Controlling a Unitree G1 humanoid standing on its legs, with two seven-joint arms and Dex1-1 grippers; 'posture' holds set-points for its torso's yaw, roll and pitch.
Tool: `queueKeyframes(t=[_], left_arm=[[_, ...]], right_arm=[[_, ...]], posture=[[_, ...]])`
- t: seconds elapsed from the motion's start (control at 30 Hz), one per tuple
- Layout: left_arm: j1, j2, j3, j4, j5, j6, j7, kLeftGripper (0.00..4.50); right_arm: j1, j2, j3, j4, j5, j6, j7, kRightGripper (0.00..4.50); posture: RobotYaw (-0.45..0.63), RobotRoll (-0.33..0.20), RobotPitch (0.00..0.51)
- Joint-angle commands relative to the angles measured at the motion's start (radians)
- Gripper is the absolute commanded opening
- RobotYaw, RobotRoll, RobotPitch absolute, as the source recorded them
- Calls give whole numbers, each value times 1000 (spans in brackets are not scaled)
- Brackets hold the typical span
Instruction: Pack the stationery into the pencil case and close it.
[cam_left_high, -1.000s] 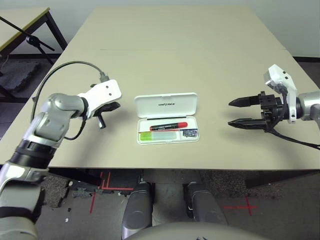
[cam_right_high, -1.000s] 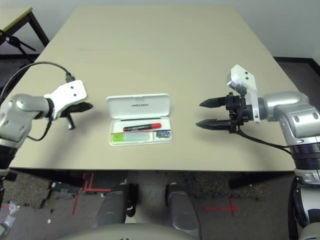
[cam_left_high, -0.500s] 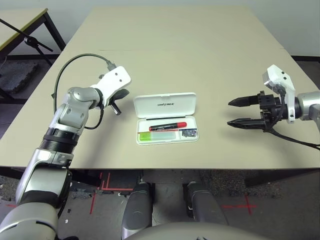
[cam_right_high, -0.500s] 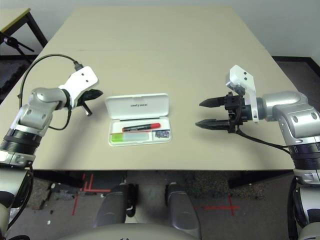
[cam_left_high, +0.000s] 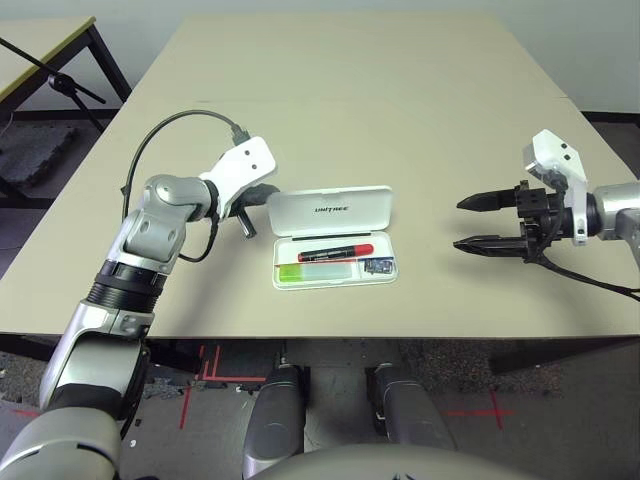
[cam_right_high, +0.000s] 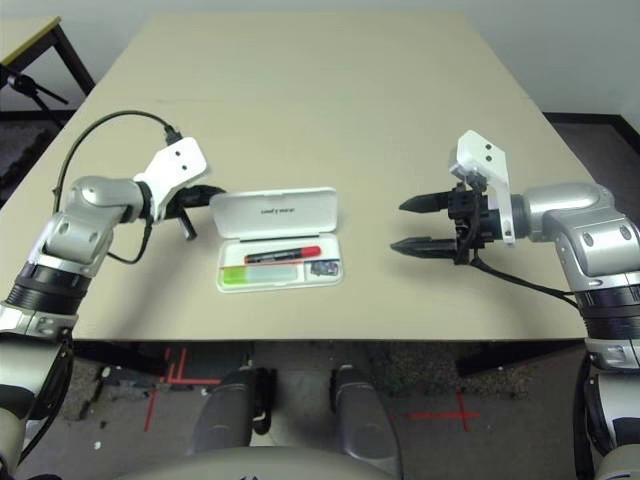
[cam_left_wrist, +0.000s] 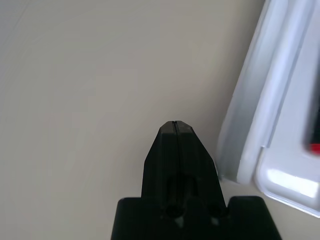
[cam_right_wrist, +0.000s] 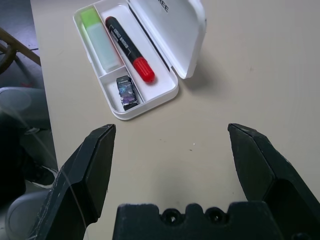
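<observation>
Head views: the open case (cam_left_high: 333, 240) lies mid-table (cam_left_high: 360, 100), holding the marker (cam_left_high: 335, 253), the green bar (cam_left_high: 316, 271) and the grey block (cam_left_high: 378, 266). The left gripper (cam_left_high: 250, 208) sits just beside the lid's left end.

Left wrist view: its fingers (cam_left_wrist: 176, 150) are pressed together, empty.

Right wrist view: the right gripper (cam_right_wrist: 172, 165) has its fingers spread wide, well apart from the case.

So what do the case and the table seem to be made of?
The case looks like hard white plastic with a smooth, slightly glossy finish: rounded moulded corners and a light sheen on its lid. The table looks like a matte beige laminate or painted board; its flat, even, dull surface leaves it open which.
</observation>
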Motion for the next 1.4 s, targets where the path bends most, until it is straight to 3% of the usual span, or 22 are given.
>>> queueKeyframes(t=[0.03,0.27,0.53,0.97,1.4], left_arm=[[25,14,-12,-43,-19,5,-35,37],[83,45,-19,-176,-97,-28,-156,37],[146,34,-79,-263,-92,-45,-174,37],[189,-24,-179,-252,-44,-61,-132,37],[218,9,-205,-235,-33,-64,-157,37]], right_arm=[[-4,5,15,8,-11,-11,-1,4500],[-8,7,18,15,-21,-17,3,4500],[-15,12,32,26,-33,-27,4,4500],[-14,17,46,19,-46,-28,-9,4500],[-12,27,44,13,-45,-30,-20,4500]], posture=[[21,0,101],[24,0,101],[28,0,101],[21,0,103],[15,0,103]])
